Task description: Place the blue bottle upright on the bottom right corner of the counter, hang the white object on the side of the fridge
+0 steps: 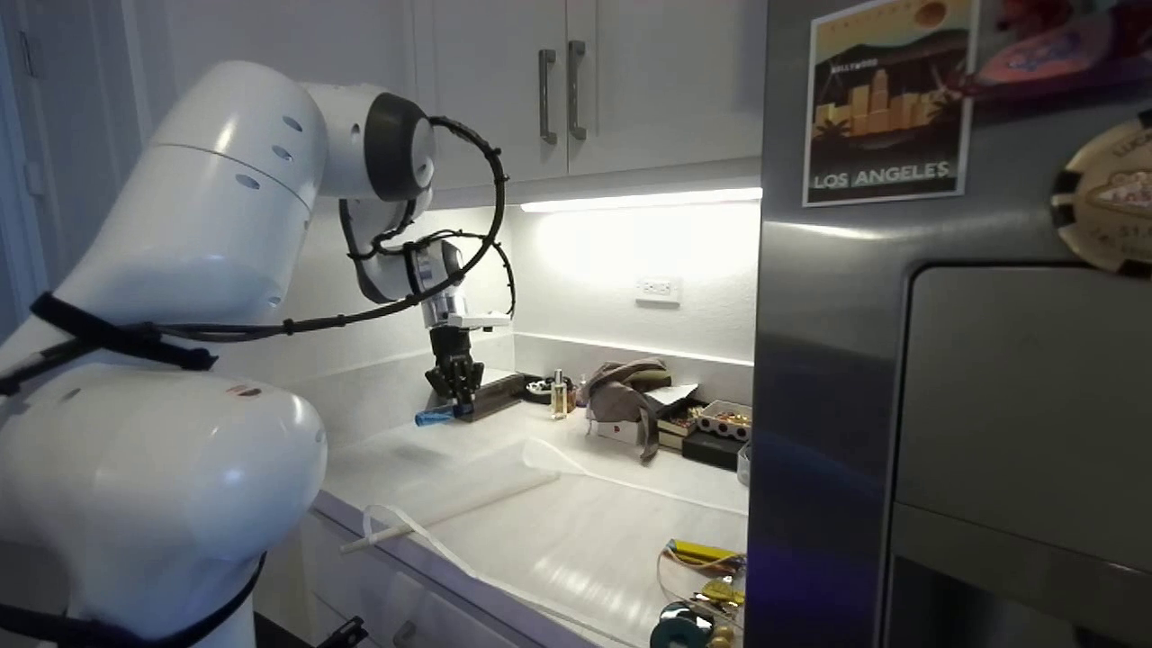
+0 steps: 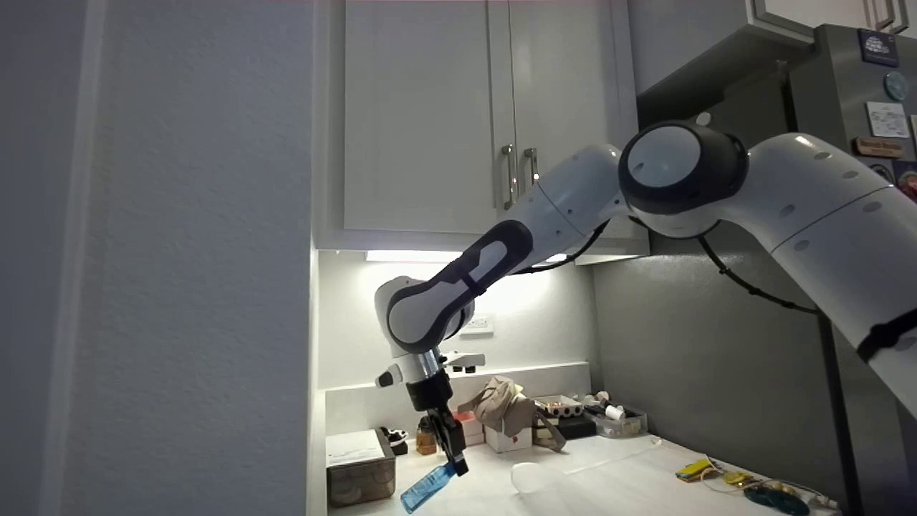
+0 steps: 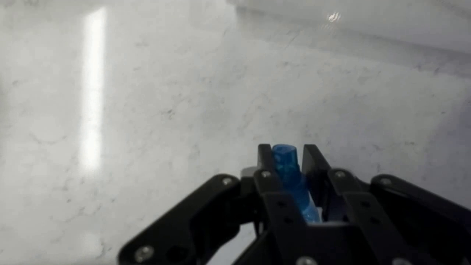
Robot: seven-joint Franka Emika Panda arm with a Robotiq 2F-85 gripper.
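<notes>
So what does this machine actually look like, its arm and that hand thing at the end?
The arm is glossy white, built of smooth rounded segments, with a dark band around a joint. Black cables loop along it, and a black strap wraps it. A silver collar leads to the black, angular, two-fingered gripper, studded with silvery screws.

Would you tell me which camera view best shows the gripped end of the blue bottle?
The wrist view: it looks close up at the blue bottle, its round end visible between the fingers of the gripper. Both exterior views show mostly the body, tilted, jutting from the fingers, with that end largely hidden.
</notes>
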